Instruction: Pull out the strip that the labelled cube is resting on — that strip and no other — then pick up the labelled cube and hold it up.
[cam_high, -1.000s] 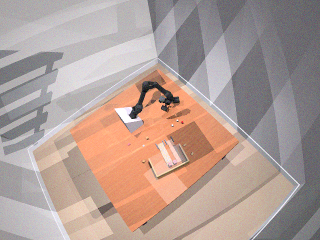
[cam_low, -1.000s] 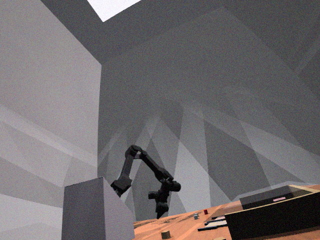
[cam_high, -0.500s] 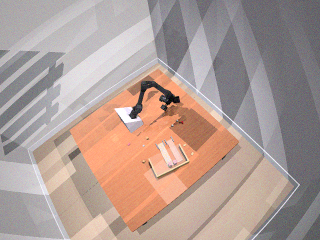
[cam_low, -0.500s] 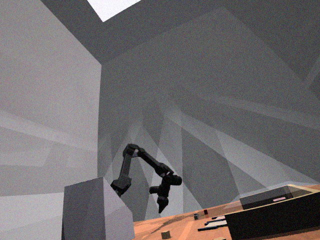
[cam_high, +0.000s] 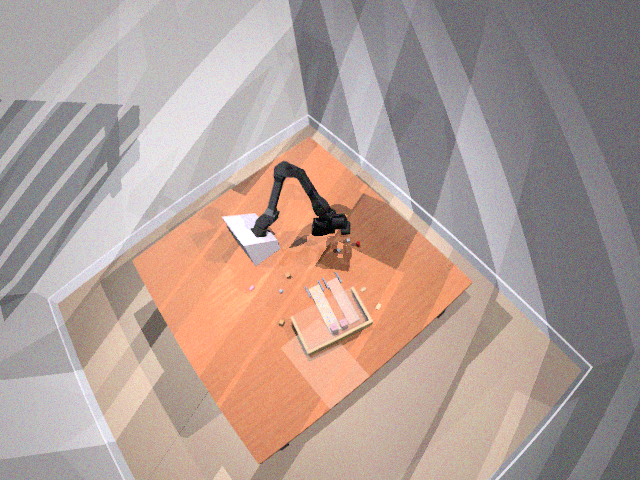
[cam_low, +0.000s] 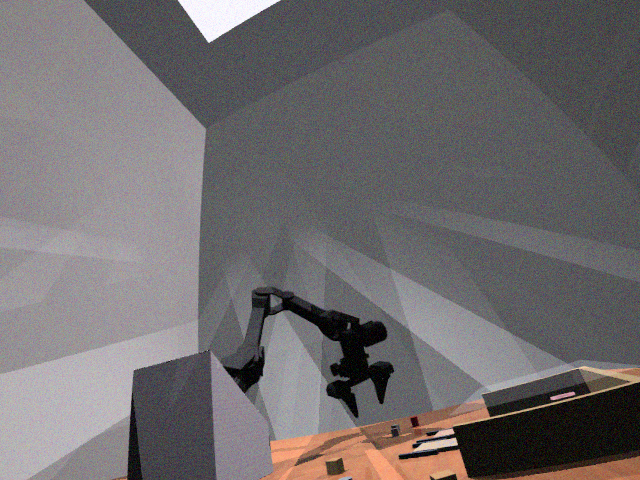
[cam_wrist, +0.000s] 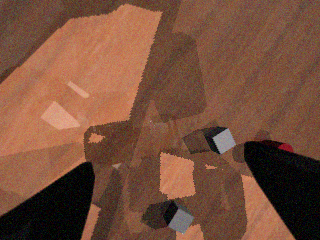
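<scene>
Pale grey walls (cam_high: 206, 77) (cam_low: 103, 180), banded with light — orange wood-grain tabletop (cam_high: 232, 330) (cam_low: 305, 449) (cam_wrist: 110, 65) — beige floor (cam_high: 465, 403) below.

Could not make out any label on the pink cubes (cam_high: 334, 329) — too small from above. Saw the tray (cam_high: 334, 343) (cam_low: 547, 431) cut off by the exterior view's right edge, with its wall hiding most of the strips (cam_high: 323, 308) (cam_low: 436, 444). In the wrist view, found the red piece (cam_high: 357, 243) (cam_low: 414, 421) (cam_wrist: 285, 147) partly hidden behind a finger (cam_wrist: 285, 185) — itself cropped.
</scene>
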